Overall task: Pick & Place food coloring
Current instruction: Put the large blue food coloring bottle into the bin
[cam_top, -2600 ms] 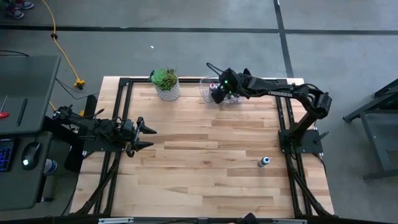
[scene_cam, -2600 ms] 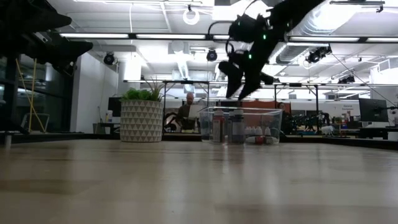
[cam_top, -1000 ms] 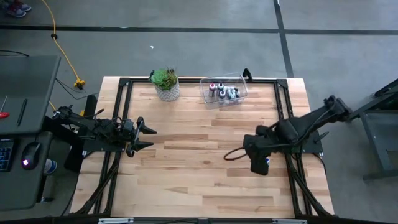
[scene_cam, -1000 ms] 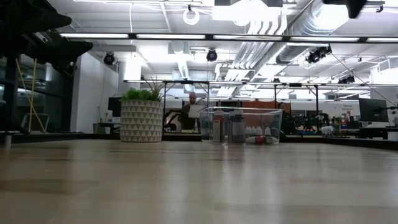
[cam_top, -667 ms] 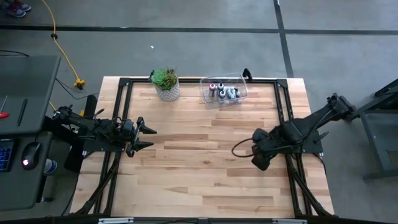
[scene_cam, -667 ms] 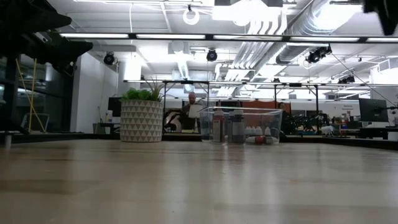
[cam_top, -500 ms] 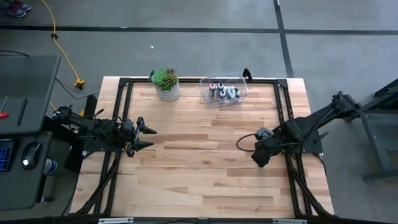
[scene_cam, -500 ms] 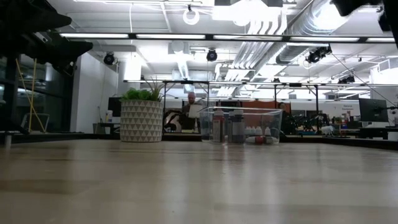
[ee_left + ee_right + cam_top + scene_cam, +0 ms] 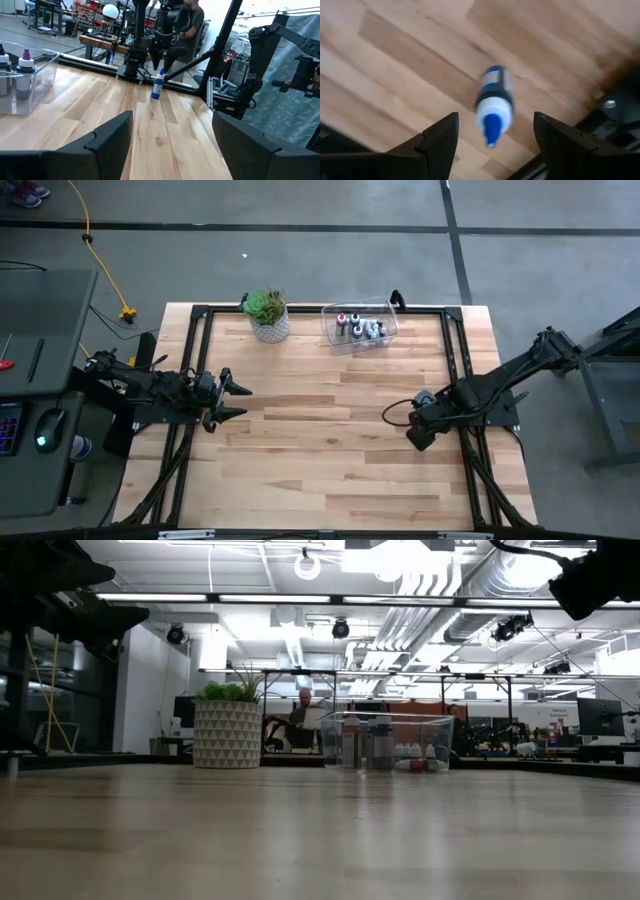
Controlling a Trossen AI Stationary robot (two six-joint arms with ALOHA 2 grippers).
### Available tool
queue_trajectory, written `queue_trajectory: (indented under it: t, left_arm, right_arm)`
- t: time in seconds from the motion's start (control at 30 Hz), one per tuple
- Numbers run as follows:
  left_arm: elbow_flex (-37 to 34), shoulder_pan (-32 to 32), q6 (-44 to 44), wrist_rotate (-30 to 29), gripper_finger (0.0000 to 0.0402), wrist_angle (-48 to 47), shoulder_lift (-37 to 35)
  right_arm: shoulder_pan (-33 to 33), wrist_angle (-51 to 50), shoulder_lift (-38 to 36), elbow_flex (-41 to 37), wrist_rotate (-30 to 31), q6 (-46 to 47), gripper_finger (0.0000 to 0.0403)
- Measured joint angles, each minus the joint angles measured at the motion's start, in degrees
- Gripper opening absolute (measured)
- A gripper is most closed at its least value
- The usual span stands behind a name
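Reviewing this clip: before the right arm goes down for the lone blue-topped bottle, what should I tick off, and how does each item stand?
1. Right gripper open: ok.
2. Small blue-capped food coloring bottle between the right gripper's fingers in the right wrist view: ok.
3. Bottle standing upright on the light wooden table: ok, by the left wrist view.
4. Fingers touching the bottle: not ok, the gripper is above it.
5. Clear plastic bin at the table's far edge, with other bottles inside: ok.
6. Left gripper open, waiting at the left side: ok.

A small blue-capped food coloring bottle (image 9: 157, 85) stands upright on the light wooden table (image 9: 100, 120), beneath the right gripper (image 9: 162, 52).
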Motion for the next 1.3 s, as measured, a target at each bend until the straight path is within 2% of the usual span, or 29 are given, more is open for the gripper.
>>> queue_trajectory:
  t: [0.4, 1.17, 1.3]
  left_arm:
    - [0.0, 0.0, 0.0, 0.0, 0.0271, 0.0, 0.0]
    - [0.0, 0.0, 0.0, 0.0, 0.0271, 0.0, 0.0]
    - [0.0, 0.0, 0.0, 0.0, 0.0271, 0.0, 0.0]
  right_arm:
    - [1.9, -0.4, 3.9, 0.0, 0.0, 1.3, 0.0246]
    - [4.4, -0.5, 4.5, -0.1, 2.1, 10.7, 0.0246]
    - [4.4, 2.4, 4.5, -1.8, 1.6, 11.7, 0.0245]
